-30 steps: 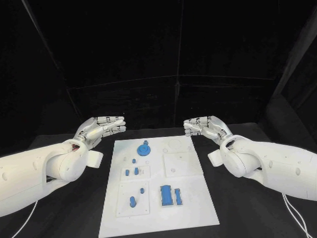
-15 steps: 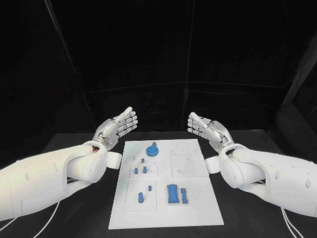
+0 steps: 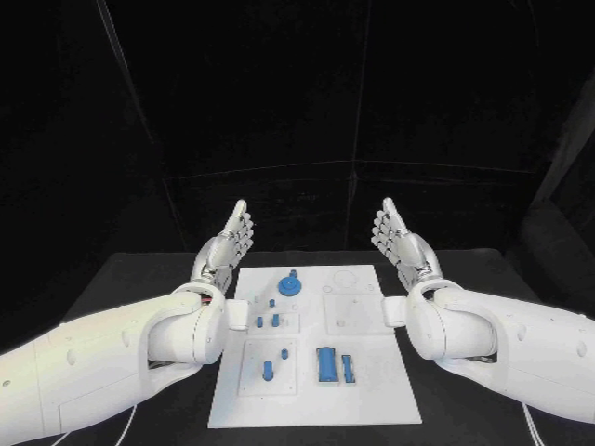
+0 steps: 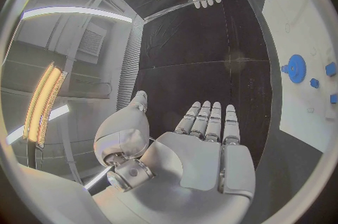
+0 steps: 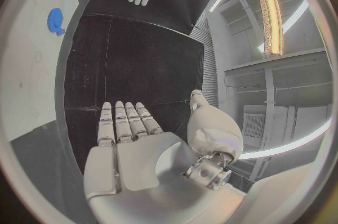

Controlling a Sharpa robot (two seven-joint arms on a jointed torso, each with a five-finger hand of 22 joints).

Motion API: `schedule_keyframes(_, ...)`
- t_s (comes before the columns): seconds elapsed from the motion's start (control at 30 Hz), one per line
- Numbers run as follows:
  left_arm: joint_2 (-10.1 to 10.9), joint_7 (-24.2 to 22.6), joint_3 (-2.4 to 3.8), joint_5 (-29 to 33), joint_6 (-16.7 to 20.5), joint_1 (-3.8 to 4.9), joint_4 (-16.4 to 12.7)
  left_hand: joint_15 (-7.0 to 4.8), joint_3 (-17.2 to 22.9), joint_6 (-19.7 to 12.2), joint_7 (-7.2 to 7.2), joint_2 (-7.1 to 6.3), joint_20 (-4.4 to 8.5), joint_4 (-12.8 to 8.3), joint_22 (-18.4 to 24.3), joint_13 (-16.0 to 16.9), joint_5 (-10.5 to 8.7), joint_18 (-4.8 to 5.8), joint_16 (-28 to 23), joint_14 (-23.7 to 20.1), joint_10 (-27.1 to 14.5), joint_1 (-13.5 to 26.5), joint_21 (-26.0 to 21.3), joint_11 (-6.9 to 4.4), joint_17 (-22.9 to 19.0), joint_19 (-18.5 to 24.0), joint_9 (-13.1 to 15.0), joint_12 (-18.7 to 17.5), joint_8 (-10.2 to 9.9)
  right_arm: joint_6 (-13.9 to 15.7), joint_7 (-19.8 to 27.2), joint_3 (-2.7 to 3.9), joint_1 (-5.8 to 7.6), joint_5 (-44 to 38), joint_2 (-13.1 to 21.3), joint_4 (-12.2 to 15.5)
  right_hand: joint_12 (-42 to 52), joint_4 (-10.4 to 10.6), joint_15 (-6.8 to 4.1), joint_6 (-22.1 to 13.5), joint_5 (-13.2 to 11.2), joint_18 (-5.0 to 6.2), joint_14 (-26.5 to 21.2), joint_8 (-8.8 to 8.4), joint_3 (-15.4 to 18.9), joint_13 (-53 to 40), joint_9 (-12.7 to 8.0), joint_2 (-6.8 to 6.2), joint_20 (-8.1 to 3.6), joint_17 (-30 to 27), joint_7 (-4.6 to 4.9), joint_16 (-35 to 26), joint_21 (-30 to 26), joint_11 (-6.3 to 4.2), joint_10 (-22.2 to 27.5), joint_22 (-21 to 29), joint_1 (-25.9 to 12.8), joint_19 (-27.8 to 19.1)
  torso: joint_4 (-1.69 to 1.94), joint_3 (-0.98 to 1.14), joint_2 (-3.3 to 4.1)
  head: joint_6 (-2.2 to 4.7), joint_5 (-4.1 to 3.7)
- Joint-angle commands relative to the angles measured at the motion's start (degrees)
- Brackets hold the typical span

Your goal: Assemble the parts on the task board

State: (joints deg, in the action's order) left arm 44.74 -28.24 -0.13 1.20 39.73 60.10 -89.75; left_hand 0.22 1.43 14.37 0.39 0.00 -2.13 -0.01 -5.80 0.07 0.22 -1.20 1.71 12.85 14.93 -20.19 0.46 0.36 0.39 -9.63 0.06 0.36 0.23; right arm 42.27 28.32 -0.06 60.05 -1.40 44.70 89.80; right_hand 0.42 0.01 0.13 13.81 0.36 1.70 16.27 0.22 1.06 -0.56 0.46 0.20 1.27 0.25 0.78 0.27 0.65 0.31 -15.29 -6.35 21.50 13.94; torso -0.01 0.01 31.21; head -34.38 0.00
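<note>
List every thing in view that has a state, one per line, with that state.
Left hand: open, fingers straight, holding nothing, raised beside the board.
Right hand: open, fingers straight, holding nothing, raised beside the board.
Board: flat on the table, untouched.
Round part: on the board's far end, untouched.
Long parts: side by side at the board's near end, untouched.

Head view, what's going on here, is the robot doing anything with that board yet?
Not yet. The left hand and the right hand are both raised above the far end of the task board, fingers straight, palms facing each other, holding nothing. The white board lies flat on the black table between the arms. Blue parts sit on it untouched: a round disc near the far end, a few small pieces in the middle, and a larger rectangular block nearer the robot.
</note>
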Motion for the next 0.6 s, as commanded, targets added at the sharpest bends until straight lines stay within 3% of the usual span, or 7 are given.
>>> schedule_keyframes(0.03,-0.05,-1.56,0.13,-1.20,4.39,0.06,-0.20,-0.22,-1.43,-4.64,-0.39,0.00,2.13,0.01,5.80,-0.07,-0.22,1.20,-1.71,-4.13,-4.78,6.47,-0.46,-0.36,-0.39,3.09,-0.06,-0.36,-0.23,1.85,1.47,0.06,0.11,1.40,-0.01,0.15,-0.42,-0.01,-0.13,-4.50,-0.36,-1.70,-5.32,-0.22,-1.06,0.56,-0.46,-0.20,-1.27,-0.25,-0.78,-0.27,-0.65,-0.31,5.00,2.07,-7.03,-4.58,0.01,-0.01,-0.03,0.00,0.00)
schedule_keyframes(0.07,-0.05,-1.56,0.13,-1.20,4.39,0.06,-0.20,-0.22,-1.43,-4.99,-0.39,0.00,2.13,0.01,5.80,-0.07,-0.22,1.20,-1.71,-4.44,-5.17,7.00,-0.46,-0.36,-0.39,3.32,-0.06,-0.36,-0.23,1.85,1.47,0.06,0.11,1.40,-0.01,0.15,-0.42,-0.01,-0.13,-4.86,-0.36,-1.70,-5.75,-0.22,-1.06,0.56,-0.46,-0.20,-1.27,-0.25,-0.78,-0.27,-0.65,-0.31,5.37,2.24,-7.58,-4.96,0.01,-0.01,-0.03,0.00,0.00)
schedule_keyframes(0.1,-0.05,-1.56,0.13,-1.20,4.39,0.06,-0.20,-0.22,-1.43,-5.34,-0.39,0.00,2.13,0.01,5.80,-0.07,-0.22,1.20,-1.71,-4.78,-5.57,7.51,-0.46,-0.36,-0.39,3.52,-0.06,-0.36,-0.23,1.85,1.47,0.06,0.11,1.40,-0.01,0.15,-0.42,-0.01,-0.13,-5.22,-0.36,-1.70,-6.15,-0.22,-1.06,0.56,-0.46,-0.20,-1.27,-0.25,-0.78,-0.27,-0.65,-0.31,5.79,6.35,-8.11,-5.32,0.01,-0.01,-0.03,0.00,0.00)
schedule_keyframes(0.5,-0.05,-1.56,0.13,-1.20,4.39,0.06,-0.20,-0.22,-1.43,-8.81,-0.39,0.00,2.13,0.01,5.80,-0.07,-0.22,1.20,-1.71,-7.83,-9.14,12.39,-0.46,-0.36,-0.39,5.60,-0.06,-0.36,-0.23,1.85,1.47,0.06,0.11,1.40,-0.01,0.15,-0.42,-0.01,-0.13,-8.43,-0.36,-1.70,-9.96,-0.22,-1.06,0.56,-0.46,-0.20,-1.27,-0.25,-0.78,-0.27,-0.65,-0.31,9.30,6.35,-13.10,-8.49,0.01,-0.01,-0.03,0.00,0.00)
schedule_keyframes(0.53,-0.05,-1.56,0.13,-1.20,4.39,0.06,-0.20,-0.22,-1.43,-9.02,-0.39,0.00,2.13,0.01,5.80,-0.07,-0.22,1.20,-1.71,-8.12,-9.42,12.77,-0.46,-0.36,-0.39,9.63,-0.06,-0.36,-0.23,1.85,1.47,0.06,0.11,1.40,-0.01,0.15,-0.42,-0.01,-0.13,-8.60,-0.36,-1.70,-10.19,-0.22,-1.06,0.56,-0.46,-0.20,-1.27,-0.25,-0.78,-0.27,-0.65,-0.31,9.48,6.35,-13.51,-8.64,0.01,-0.01,-0.03,0.00,0.00)
schedule_keyframes(0.6,-0.05,-1.56,0.13,-1.20,4.39,0.06,-0.20,-0.22,-1.43,-9.38,-0.39,0.00,2.13,0.01,5.80,-0.07,-0.22,1.20,-1.71,-8.39,-9.78,13.36,-0.46,-0.36,-0.39,9.63,-0.06,-0.36,-0.23,1.85,1.47,0.06,0.11,1.40,-0.01,0.15,-0.42,-0.01,-0.13,-8.84,-0.36,-1.70,-10.57,-0.22,-1.06,0.56,-0.46,-0.20,-1.27,-0.25,-0.78,-0.27,-0.65,-0.31,9.86,6.35,-13.93,-8.99,0.01,-0.01,-0.03,0.00,0.00)
